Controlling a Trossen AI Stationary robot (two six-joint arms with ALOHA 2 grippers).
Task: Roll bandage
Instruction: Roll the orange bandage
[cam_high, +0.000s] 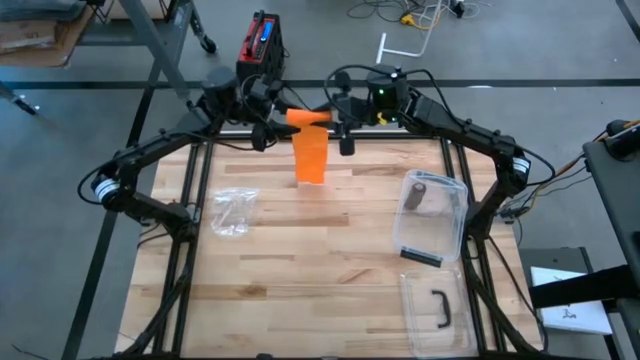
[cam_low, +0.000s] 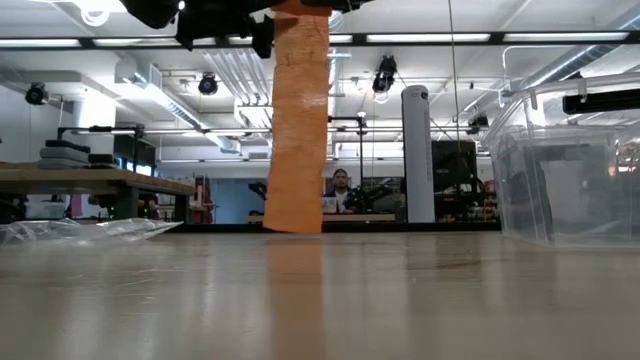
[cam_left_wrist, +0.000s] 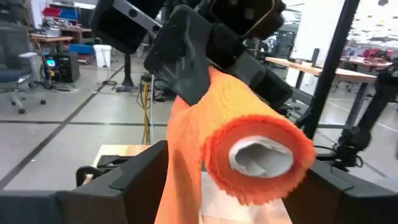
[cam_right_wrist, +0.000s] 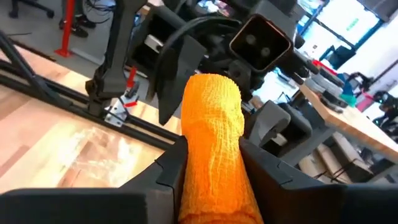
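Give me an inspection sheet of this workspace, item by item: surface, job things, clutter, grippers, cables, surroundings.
Surface: pale wooden table.
Job's things: orange bandage roll held in the air at the far edge, loose strip hanging to the tabletop.
Clutter: crumpled clear plastic bag; clear plastic box; clear lid.
Grippers: right gripper shut on the roll; left gripper open around its end.
Cables: loose cables on the floor.
Surroundings: workshop benches; a person far behind.

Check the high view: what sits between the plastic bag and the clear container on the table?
The hanging tail of the orange bandage comes down between the plastic bag and the clear container; otherwise that stretch of table is bare wood.
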